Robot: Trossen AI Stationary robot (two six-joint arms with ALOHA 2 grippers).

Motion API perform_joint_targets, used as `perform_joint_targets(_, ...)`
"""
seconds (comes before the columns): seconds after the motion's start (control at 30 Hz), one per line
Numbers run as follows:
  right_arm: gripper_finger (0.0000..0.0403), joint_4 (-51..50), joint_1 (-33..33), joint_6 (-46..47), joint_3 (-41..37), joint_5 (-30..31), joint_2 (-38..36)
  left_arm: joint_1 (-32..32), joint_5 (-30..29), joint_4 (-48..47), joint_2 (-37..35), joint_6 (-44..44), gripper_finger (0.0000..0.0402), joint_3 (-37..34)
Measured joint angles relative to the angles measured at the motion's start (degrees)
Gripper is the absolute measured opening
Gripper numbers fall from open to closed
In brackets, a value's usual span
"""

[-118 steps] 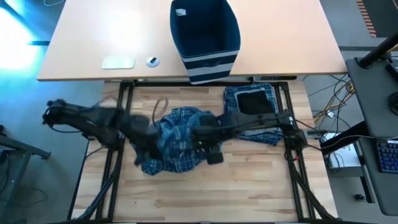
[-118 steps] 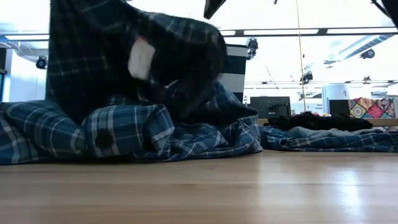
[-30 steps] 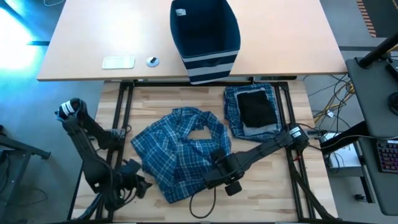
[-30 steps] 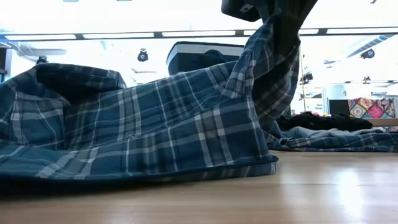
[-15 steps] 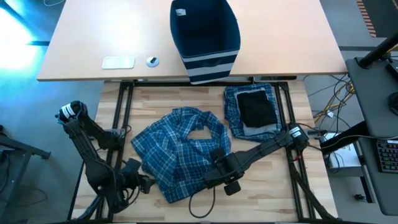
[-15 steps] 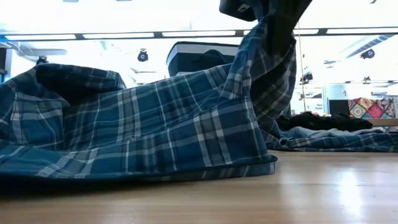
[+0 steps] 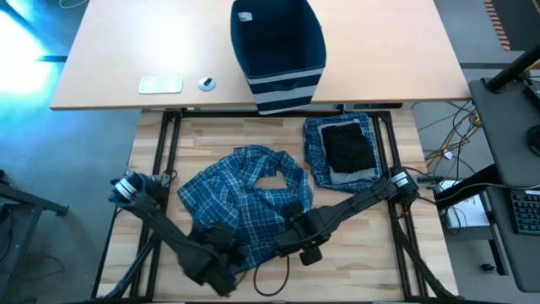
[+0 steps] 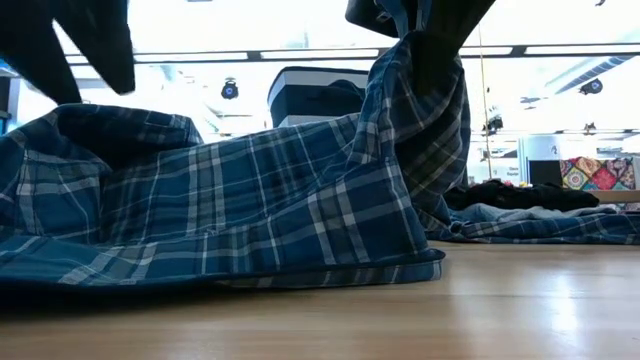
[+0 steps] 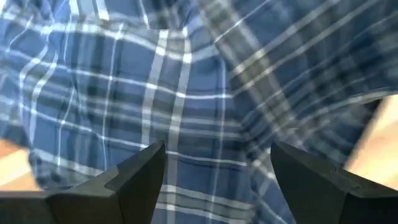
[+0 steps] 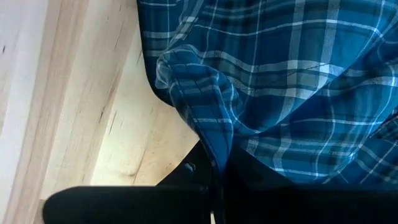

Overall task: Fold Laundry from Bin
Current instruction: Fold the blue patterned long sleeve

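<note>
Plaid shirt (image 7: 245, 203): blue-and-white plaid garment lying crumpled in the middle of the wooden table (image 7: 354, 270), collar opening facing up in the high view; in the low view it spreads wide across the table (image 8: 520, 310) with 1 edge lifted.
Right gripper (image 7: 291, 241): at the shirt's near right edge, jaws pressed together and pinching a fold of the plaid cloth; in the right wrist view the pinched fold (image 10: 202, 106) rises as a narrow ridge straight out from between the dark fingers, bare wood beside it.
Lifted edge: in the low view the cloth (image 8: 420, 110) is drawn up into a peak toward the top of the frame, under a dark arm part.
Left gripper (image 7: 221, 253): over the near left part of the shirt, jaws spread; the left wrist view shows both dark fingers (image 9: 134, 180) apart with plaid cloth (image 9: 205, 93) filling the gap, holding nothing.
Folded stack (image 7: 342, 152): plaid piece on the far right of the table, with a grey piece and a small black piece (image 7: 348, 145) on top; well apart from both grippers.
Bin (image 7: 278, 46): navy fabric basket with pale stripes low on its side, standing on the lighter table (image 7: 126, 51) beyond the wooden one; nothing shows inside.
Other items: a pale flat object (image 7: 160, 84) and a small round object (image 7: 207, 83) on the lighter table, left of the bin.
</note>
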Motion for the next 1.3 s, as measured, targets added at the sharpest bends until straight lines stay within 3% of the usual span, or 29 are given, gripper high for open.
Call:
perform_joint_targets(0.2,0.0009,-0.04,0.00,-1.86,-0.02,-0.90,0.00,3.48,2.60,-2.46,5.79,1.38,0.0274,6.38)
perform_joint_targets(0.43,0.0009,-1.82,0.00,-6.05,-0.02,-1.53,-0.03,7.75,5.81,-6.76,6.65,-0.43,0.0256,4.67)
perform_joint_targets(0.57,0.0009,-2.79,0.02,-6.24,-0.06,-1.55,-1.14,10.17,5.99,-6.98,6.37,3.16,0.0199,3.79)
perform_joint_targets(0.77,0.0009,-3.43,0.02,-5.72,0.14,-1.51,-4.03,13.87,8.85,-7.51,5.52,8.57,0.0031,-0.33)
perform_joint_targets(0.93,0.0009,-4.15,0.02,-3.63,0.16,-1.33,-7.63,14.56,10.09,-9.75,-1.07,7.78,0.0011,-4.01)
perform_joint_targets(1.17,0.0009,-3.44,-0.13,-3.10,0.16,0.11,-12.06,13.13,-3.89,-12.69,-19.77,2.95,0.0001,-5.56)
perform_joint_targets(1.3,0.0009,-3.49,-0.50,-0.93,1.37,12.36,-14.93,11.71,-15.96,-12.22,-30.04,3.44,0.0000,-5.54)
